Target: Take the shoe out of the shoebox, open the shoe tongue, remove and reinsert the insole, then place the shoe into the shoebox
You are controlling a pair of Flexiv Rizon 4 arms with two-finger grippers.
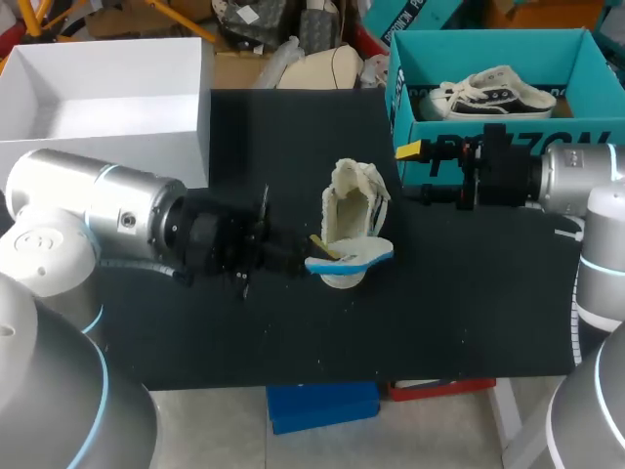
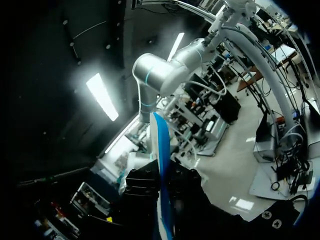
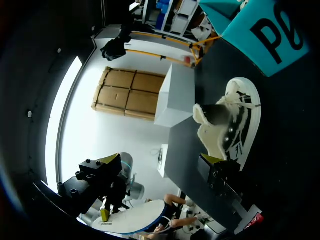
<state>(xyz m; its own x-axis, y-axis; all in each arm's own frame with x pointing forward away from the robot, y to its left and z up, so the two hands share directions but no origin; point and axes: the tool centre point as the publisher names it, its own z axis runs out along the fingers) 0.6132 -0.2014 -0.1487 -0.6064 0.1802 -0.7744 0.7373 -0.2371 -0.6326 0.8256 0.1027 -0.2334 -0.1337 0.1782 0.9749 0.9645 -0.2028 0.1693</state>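
Note:
A cream high-top shoe (image 1: 354,203) lies on the black mat (image 1: 469,303) at the table's middle, its opening facing up. That gripper is shut on the white, blue-edged insole (image 1: 354,260), which is at the shoe's near end. In the left wrist view the insole (image 2: 162,170) stands on edge between the dark fingers. My right gripper (image 1: 420,174) is open, level with the teal shoebox's (image 1: 508,132) front wall, to the right of the shoe. In the right wrist view the shoe (image 3: 235,127) is ahead, beside one finger (image 3: 214,161), and the insole (image 3: 132,217) shows farther off.
The teal shoebox holds a second white and black shoe (image 1: 493,93). An open white box (image 1: 107,98) stands at the back left, also seen as the white box (image 3: 177,95) beyond the shoe. Bare mat lies in front of the shoe toward the near edge.

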